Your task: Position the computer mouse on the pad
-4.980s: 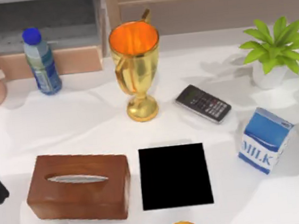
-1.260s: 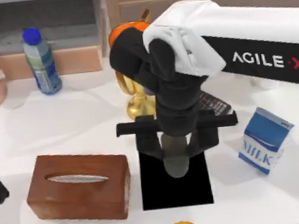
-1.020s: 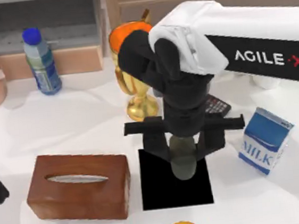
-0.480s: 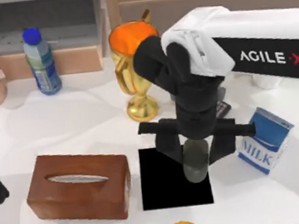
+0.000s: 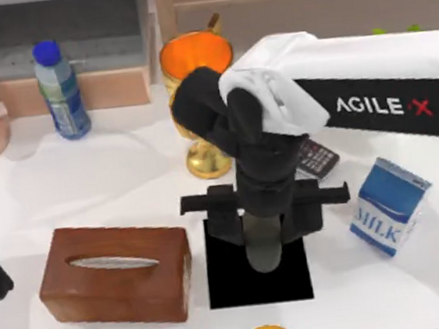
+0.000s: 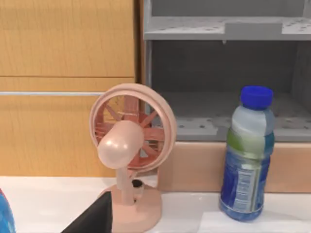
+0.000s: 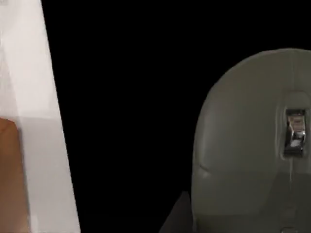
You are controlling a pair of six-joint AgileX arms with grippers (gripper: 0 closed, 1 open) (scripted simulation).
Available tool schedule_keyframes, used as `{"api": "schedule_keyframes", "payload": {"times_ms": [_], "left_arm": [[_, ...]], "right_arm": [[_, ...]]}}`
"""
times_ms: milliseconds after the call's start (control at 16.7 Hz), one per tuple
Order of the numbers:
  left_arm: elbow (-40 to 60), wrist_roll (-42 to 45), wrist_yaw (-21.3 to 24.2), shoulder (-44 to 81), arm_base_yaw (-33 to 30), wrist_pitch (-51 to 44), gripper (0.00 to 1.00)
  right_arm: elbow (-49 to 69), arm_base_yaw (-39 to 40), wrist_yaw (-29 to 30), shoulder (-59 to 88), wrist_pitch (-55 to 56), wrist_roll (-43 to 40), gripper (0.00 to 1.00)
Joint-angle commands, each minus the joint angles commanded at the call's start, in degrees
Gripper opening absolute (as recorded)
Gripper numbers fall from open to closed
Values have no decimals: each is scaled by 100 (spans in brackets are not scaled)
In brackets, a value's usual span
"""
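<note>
R gripper (image 5: 262, 235) shifted left w/ computer mouse (image 5: 262, 245), fingers clamping it over pad (image 5: 231, 285). L arm parked.

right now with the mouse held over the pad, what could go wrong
The computer mouse sits between the right gripper's fingers above the pad, toward its far half; a release from height could bounce it off the far edge. The gold trophy and keypad phone stand close under the arm, so a careless retreat might knock them.

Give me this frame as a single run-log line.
right gripper: over pad, holding computer mouse | mouse: not yet released | left arm: parked, table's left edge
</note>
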Motion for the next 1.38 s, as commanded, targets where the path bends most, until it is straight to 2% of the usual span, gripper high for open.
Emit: {"api": "schedule_keyframes", "payload": {"times_ms": [420,1200,1380], "left_arm": [[0,0,0,0,0,0,100],[0,0,0,0,0,0,100],[0,0,0,0,0,0,100]], "right_arm": [[-20,78,-1,118,165,-97,0],[-20,78,-1,118,165,-97,98],[-20,78,-1,118,165,-97,100]]}}
